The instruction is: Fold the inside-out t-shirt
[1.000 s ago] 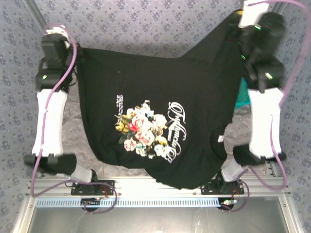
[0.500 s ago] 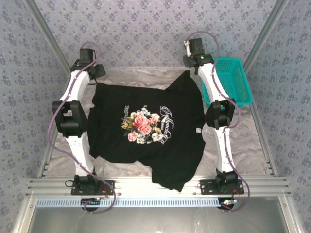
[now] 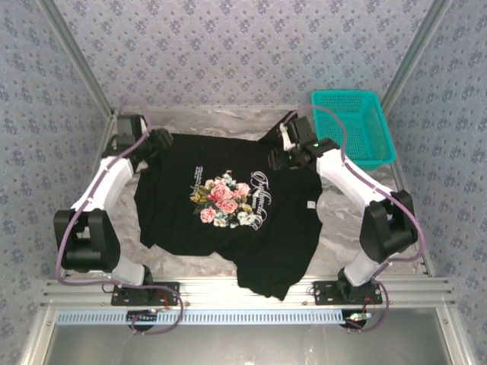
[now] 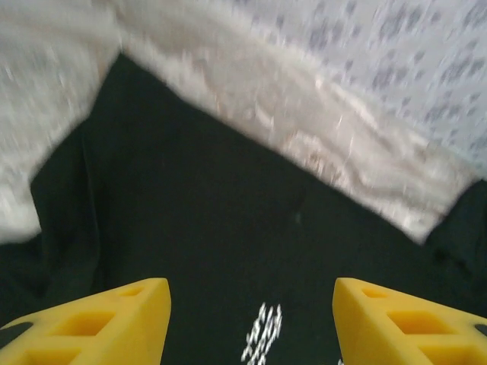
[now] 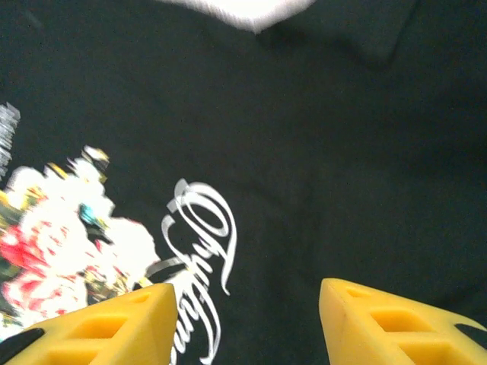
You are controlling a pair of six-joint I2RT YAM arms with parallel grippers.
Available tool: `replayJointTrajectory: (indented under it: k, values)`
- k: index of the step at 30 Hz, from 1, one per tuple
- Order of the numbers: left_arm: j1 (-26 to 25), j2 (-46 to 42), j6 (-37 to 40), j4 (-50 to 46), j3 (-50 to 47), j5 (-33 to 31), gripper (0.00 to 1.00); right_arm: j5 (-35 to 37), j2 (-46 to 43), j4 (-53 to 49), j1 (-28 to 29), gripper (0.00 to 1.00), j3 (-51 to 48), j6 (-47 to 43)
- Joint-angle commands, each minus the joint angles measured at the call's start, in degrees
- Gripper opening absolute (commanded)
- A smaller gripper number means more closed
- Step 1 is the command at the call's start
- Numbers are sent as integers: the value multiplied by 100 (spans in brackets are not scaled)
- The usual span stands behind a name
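Observation:
The inside-out t-shirt (image 3: 266, 236) lies spread on the table, black, with its floral print (image 3: 223, 201) and white lettering facing up. Its near hem hangs over the table's front rail. My left gripper (image 3: 157, 143) hovers open over the shirt's far left corner; in the left wrist view its yellow fingers (image 4: 114, 319) stand wide apart above black cloth (image 4: 213, 213), holding nothing. My right gripper (image 3: 278, 158) is open over the far right part of the shirt. In the right wrist view it (image 5: 247, 319) frames the lettering (image 5: 202, 228) beside the flowers (image 5: 61, 236).
A teal mesh basket (image 3: 354, 125) stands at the far right corner, close behind the right arm. Crinkled white sheeting (image 3: 346, 220) covers the table. Metal frame rails run along both sides and the front rail (image 3: 243, 289) carries both arm bases.
A second ago both grippers held the shirt high, near the camera. It has since been lowered flat onto the table, both grippers have let go and opened, and the arms have bent back.

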Motion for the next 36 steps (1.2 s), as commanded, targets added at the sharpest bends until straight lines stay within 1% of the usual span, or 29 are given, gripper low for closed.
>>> replayJointTrajectory:
  k: [1,3,4,8,13,18,21,24,28,32,34,36]
  values:
    - [-13,-129,-196,470,-848,14,58,-35,348,84,-63,54,-419,433]
    - [-15,-94,-191,620,-1215,25,58,150,525,341,-114,54,-585,507]
    - [-19,-9,-173,619,-1320,51,58,112,699,351,-168,54,-575,515]
    - [-62,294,-153,808,-1631,168,58,280,1281,330,-277,51,-326,584]
    - [-106,597,-84,882,-1688,221,58,630,2029,-146,-399,45,342,661]
    - [-118,945,-3,990,-1743,210,58,919,2713,-691,-622,43,1132,743]
    - [-172,1155,-2,1101,-1708,257,58,942,3112,-949,-749,41,1741,762]
    - [-267,1492,53,1108,-1495,229,59,1069,3464,-1121,-871,39,2375,749]
    - [-412,2081,26,1165,-987,254,59,1184,4091,-1445,-1009,38,3633,554]
    - [-458,2652,83,1009,-20,177,59,1107,4584,-1821,-1066,40,5020,244]
    - [-474,2758,125,774,499,255,60,1091,4472,-1865,-1051,44,5361,113]
    - [-509,2557,149,725,681,271,61,1094,3946,-1730,-948,47,5117,-115]
